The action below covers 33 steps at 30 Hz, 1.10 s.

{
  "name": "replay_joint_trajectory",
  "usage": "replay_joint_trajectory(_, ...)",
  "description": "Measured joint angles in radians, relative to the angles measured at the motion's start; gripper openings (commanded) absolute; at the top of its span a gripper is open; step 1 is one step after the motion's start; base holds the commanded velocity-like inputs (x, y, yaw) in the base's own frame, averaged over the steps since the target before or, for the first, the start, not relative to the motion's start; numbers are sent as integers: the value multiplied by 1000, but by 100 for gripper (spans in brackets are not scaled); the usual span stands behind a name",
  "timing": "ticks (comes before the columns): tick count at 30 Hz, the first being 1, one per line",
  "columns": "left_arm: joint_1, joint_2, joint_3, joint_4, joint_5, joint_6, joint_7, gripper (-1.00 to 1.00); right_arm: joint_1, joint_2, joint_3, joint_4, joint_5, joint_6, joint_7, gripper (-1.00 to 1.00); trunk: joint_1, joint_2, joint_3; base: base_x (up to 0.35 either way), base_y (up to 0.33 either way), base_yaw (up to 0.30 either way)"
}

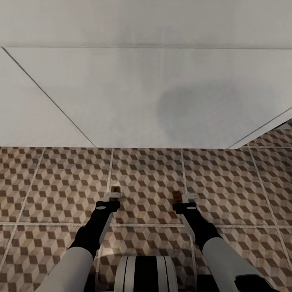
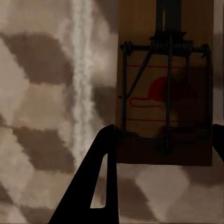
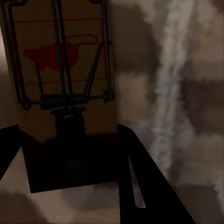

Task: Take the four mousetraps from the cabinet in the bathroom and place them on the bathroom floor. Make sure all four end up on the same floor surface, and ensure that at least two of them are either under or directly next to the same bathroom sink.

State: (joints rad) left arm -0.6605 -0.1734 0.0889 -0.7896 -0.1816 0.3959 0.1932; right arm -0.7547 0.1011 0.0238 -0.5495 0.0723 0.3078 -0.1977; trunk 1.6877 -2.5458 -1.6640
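Two mousetraps show, each a small wooden board with dark wire and a red mouse mark. My left gripper [image 1: 112,196] is shut on one mousetrap [image 1: 116,189], seen close up [image 2: 163,93] between the dark fingers [image 2: 100,186]. My right gripper [image 1: 187,197] is shut on the other mousetrap [image 1: 177,196], which sits large [image 3: 65,70] between its fingers [image 3: 140,182]. Both grippers hang low over the cube-patterned bathroom floor [image 1: 146,178]. Just beyond them rises a wide plain white body [image 1: 162,101], seemingly the bathroom sink's front. The cabinet is out of view.
A pale grout line [image 1: 109,170] runs under the left gripper and another [image 1: 183,170] beside the right one. The white body spans nearly the whole width ahead. Tiled floor opens at the far right [image 1: 275,138]. My own trunk [image 1: 146,273] sits between the arms.
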Motion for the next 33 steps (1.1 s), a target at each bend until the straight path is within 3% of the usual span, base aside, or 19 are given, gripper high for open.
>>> replay_joint_trajectory(12,-1,0,-1,-22,-6,-7,1,-100,0,0,-1,-3,2,-12,-2,-100,0,0,0,0,0,0)
replay_joint_trajectory(23,-1,0,-2,-18,-9,-6,1,-100,1,-3,-7,-154,13,-4,0,-100,1,0,0,0,0,0)
replay_joint_trajectory(33,-1,0,-2,-16,-6,-6,0,-100,1,-9,-7,-174,8,2,3,-100,1,0,0,0,0,0)
